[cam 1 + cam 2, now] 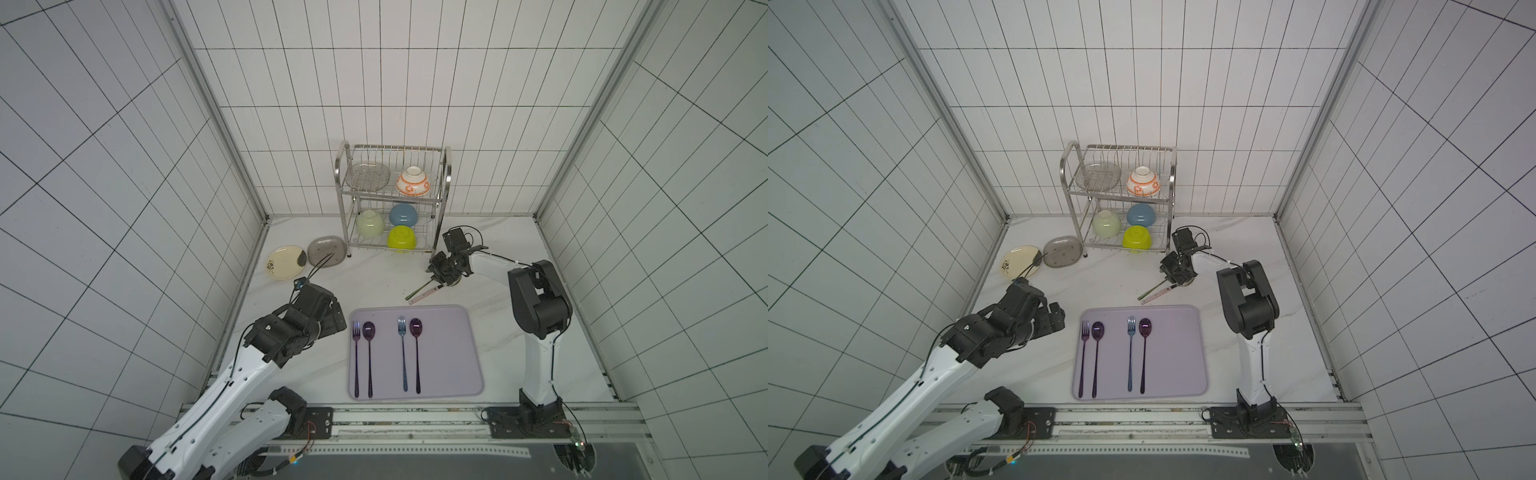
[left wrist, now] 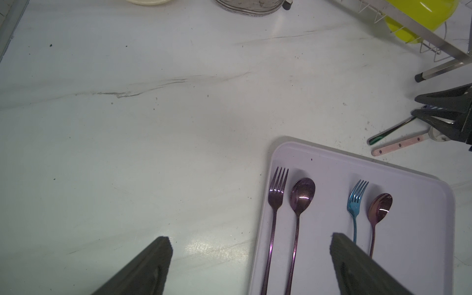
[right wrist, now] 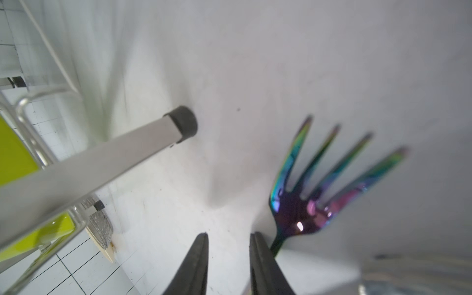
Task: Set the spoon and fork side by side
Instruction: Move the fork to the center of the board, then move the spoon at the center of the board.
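Judging the job well along but not finished. Finding two fork-and-spoon pairs already laid parallel in the lilac tray, just beside the left gripper: nearest that gripper a purple fork next to a purple spoon, and farther from it a blue fork next to a second purple spoon. Seeing nothing else in the tray, and bare room on the side away from the left gripper. Noting that gripper hanging spread wide and empty over the tabletop. Counting one pair outside the tray: a rainbow fork and a pink-handled piece, probably its spoon, lying together on the table under the right gripper. Watching the right jaws drawn narrow with a slim gap at the tips, the fork's head lying just outside one finger; not being able to tell whether a handle is pinched farther back. Expecting a pickup and a carry to the tray. Looking just beyond the right gripper to the wire rack: holding a clear glass plate and a patterned bowl on the upper shelf, and a pale green bowl, a blue bowl and a yellow-green bowl upside down on the lower.
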{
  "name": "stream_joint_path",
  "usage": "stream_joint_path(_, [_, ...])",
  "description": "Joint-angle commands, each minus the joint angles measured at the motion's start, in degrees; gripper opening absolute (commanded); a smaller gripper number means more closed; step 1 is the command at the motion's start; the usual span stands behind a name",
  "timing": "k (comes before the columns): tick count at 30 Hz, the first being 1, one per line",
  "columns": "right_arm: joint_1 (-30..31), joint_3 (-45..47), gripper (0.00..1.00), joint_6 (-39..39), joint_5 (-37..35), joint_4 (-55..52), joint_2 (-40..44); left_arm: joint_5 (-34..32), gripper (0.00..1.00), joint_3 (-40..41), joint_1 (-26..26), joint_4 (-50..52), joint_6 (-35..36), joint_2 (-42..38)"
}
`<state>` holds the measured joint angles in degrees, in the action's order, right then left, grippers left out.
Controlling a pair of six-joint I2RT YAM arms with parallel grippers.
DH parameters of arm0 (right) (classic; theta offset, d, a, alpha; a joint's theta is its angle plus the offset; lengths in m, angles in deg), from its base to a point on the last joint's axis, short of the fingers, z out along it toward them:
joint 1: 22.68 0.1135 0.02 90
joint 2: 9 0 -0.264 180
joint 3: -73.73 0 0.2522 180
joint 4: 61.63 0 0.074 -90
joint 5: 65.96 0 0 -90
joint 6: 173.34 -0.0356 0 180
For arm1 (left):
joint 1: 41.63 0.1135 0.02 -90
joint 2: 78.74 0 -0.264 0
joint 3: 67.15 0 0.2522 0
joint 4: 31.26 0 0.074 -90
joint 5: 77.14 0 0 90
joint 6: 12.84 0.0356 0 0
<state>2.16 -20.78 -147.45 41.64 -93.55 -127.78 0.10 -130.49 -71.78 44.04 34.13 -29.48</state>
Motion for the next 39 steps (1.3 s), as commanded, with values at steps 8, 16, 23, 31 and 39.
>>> stream_joint_path(8, [-4.77,0.0,0.31,13.68,-3.9,-11.98,1.74,0.12,0.98,0.48,0.17,-1.05,0.65,0.18])
stream_joint_path(16, [-3.42,-5.42,0.34,23.77,-5.37,-18.07,5.93,0.66,0.98,0.62,0.13,-1.34,0.92,0.62])
stream_joint_path(23, [0.81,-2.49,0.41,20.33,-0.6,-22.22,10.74,0.63,0.98,0.76,0.14,-1.58,1.01,0.89])
stream_joint_path(31, [1.96,7.68,0.44,9.37,3.38,-16.23,11.96,0.49,0.98,0.72,0.18,-1.43,0.93,0.54])
stream_joint_path(39, [1.31,6.54,0.39,7.37,2.95,-15.25,8.7,0.42,0.98,0.71,0.18,-1.27,0.75,0.53])
